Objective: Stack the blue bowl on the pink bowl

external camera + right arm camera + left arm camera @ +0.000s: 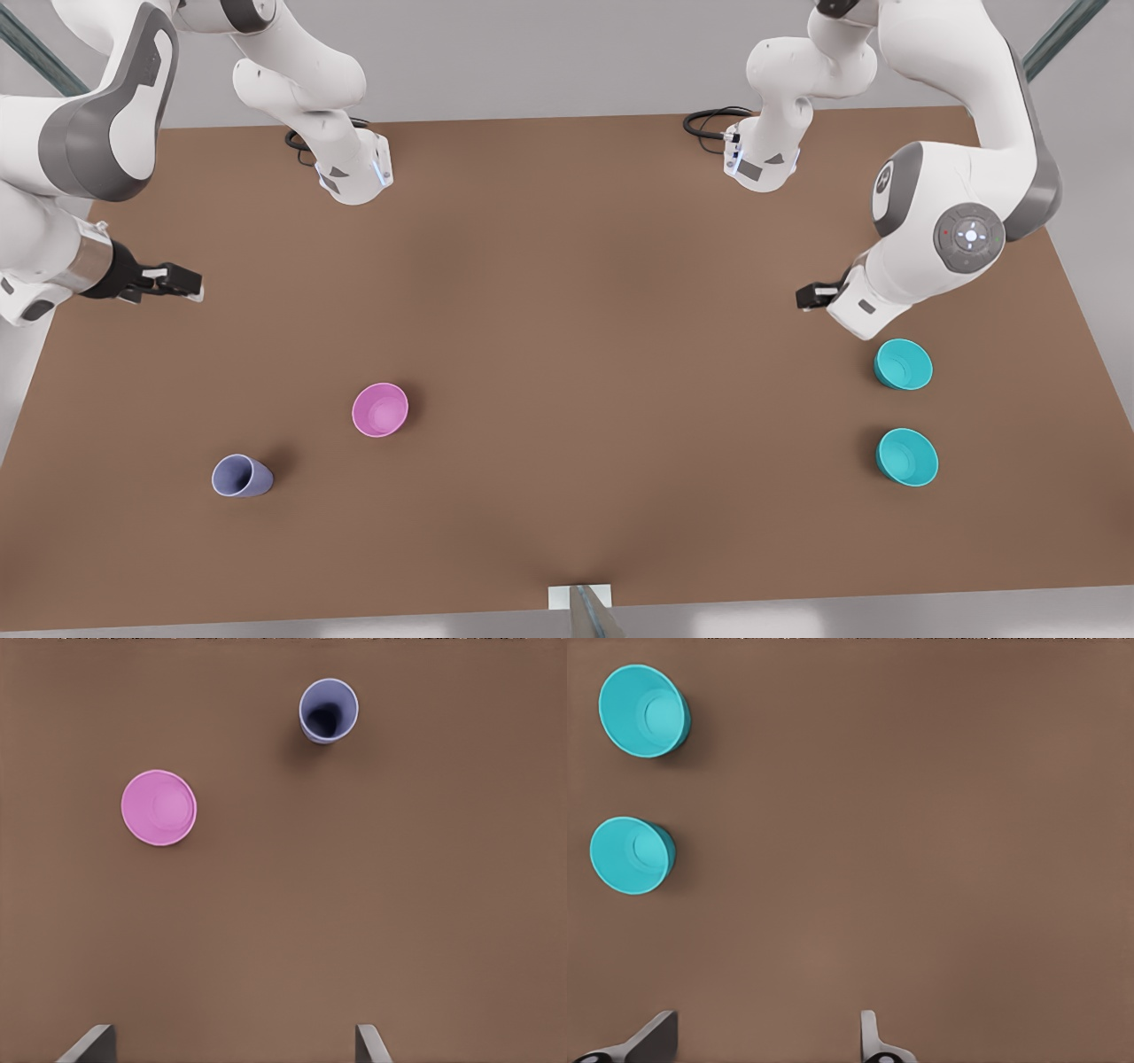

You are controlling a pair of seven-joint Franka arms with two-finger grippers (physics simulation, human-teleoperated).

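Observation:
Two look-alike blue bowls, teal in colour, stand upright on the front view's right: one point(904, 363) point(642, 711) farther back, one point(907, 456) point(631, 855) nearer the front edge. I cannot tell which one the task means. The pink bowl point(380, 409) point(159, 807) sits left of centre. My left gripper point(811, 295) point(764, 1041) hovers open and empty, just behind and left of the farther teal bowl. At the front view's far left, well behind the pink bowl, my right gripper point(177, 283) point(232, 1043) is open and empty.
A lavender cup point(239, 476) point(329, 711) stands at the front left, near the pink bowl. The brown table point(576, 354) has wide bare room between the pink bowl and the teal bowls. The two arm bases point(354, 173) point(762, 164) stand at the back.

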